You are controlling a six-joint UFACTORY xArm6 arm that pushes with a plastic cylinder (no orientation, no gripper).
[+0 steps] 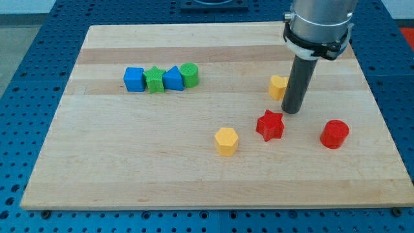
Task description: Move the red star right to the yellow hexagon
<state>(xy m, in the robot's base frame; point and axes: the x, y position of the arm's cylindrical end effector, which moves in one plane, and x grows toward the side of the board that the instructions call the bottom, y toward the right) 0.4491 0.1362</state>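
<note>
The red star [270, 125] lies right of the board's middle. The yellow hexagon [226, 140] lies down and to the left of it, a short gap apart. My tip [292, 111] rests on the board just up and to the right of the red star, close to it or touching it. A second yellow block [277, 86] sits just left of the rod, partly hidden behind it.
A red cylinder [334, 134] lies to the right of the star. At upper left stands a row: blue cube [134, 79], green star [154, 80], blue triangular block [173, 79], green cylinder [189, 74]. The wooden board [129, 168] rests on a blue perforated table.
</note>
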